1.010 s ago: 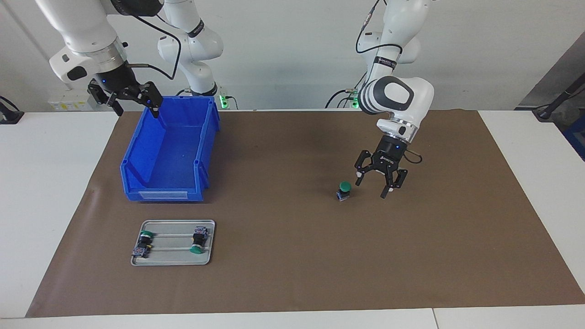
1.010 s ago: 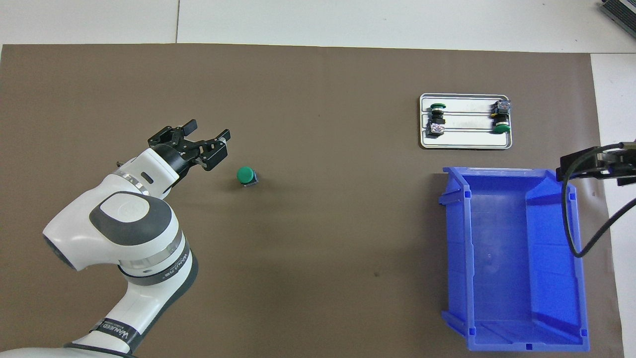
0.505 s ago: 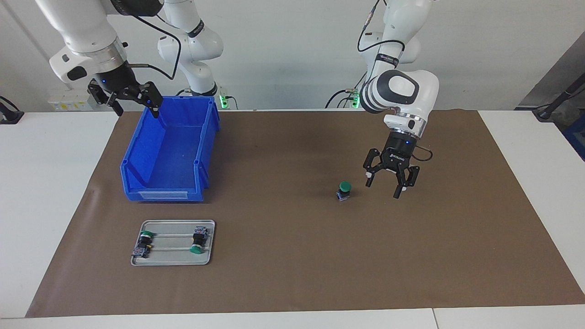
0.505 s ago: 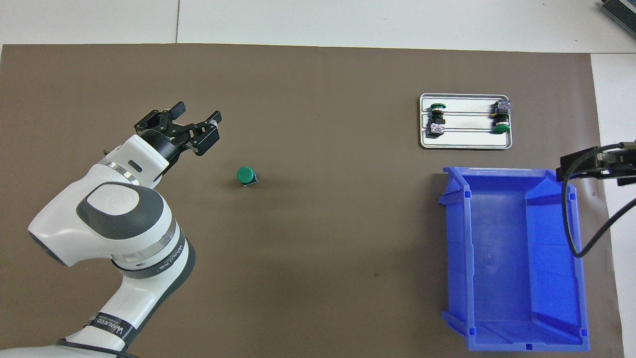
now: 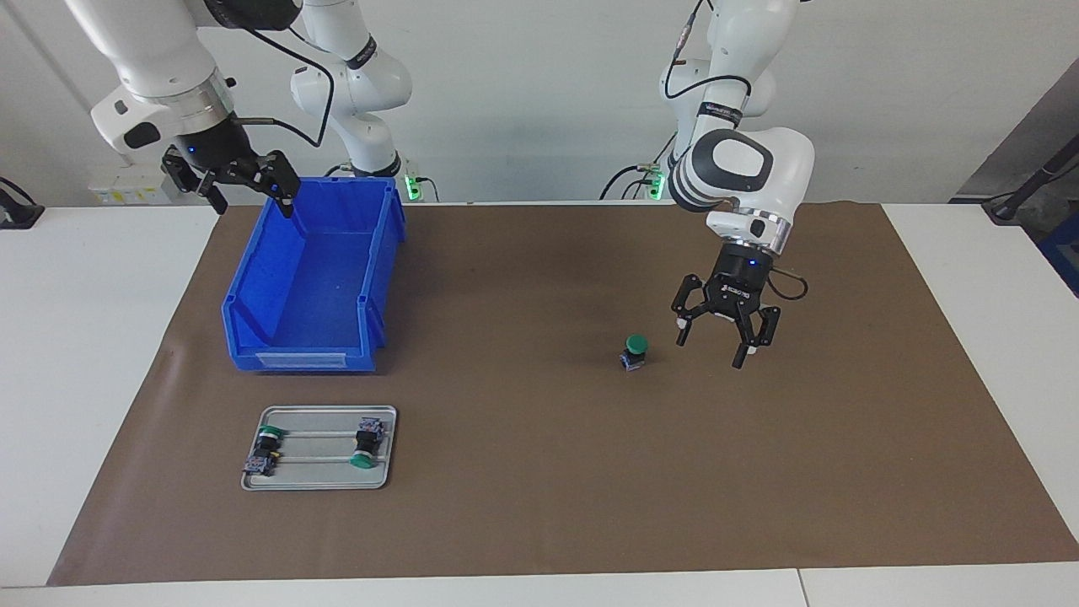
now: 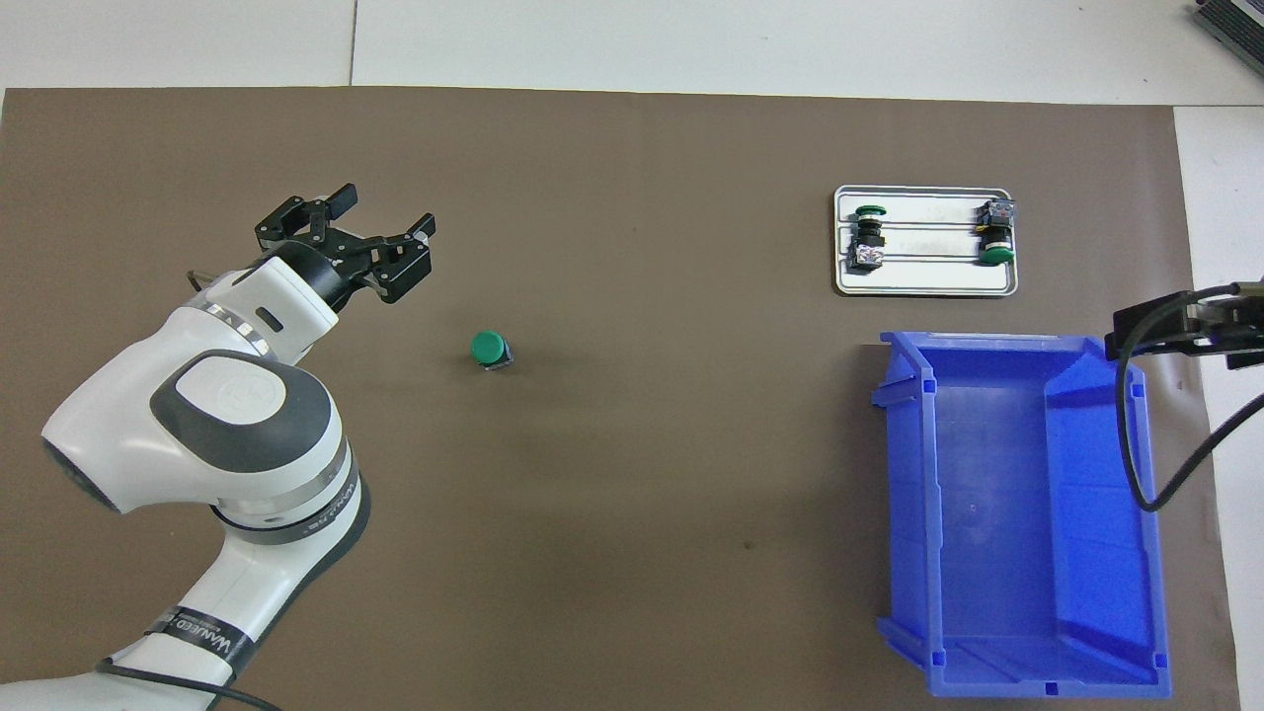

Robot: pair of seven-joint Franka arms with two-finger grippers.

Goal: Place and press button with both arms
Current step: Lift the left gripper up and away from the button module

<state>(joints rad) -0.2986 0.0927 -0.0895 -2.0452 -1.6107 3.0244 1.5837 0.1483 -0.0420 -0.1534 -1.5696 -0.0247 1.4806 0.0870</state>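
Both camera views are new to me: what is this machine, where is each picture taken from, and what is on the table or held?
Two white robot arms work at a table. One picture faces them; the other looks down from above their end. The left gripper hangs open, empty, over the brown mat beside the upright green-capped button. The right gripper waits open, empty, over the rim of the blue bin. A metal tray, farther from the robots than the bin, holds two similar switches.

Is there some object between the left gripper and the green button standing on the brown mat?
No, nothing visible. The left gripper, open, hangs over bare brown mat beside the button, toward the left arm's end. The blue bin and the tray lie toward the right arm's end.
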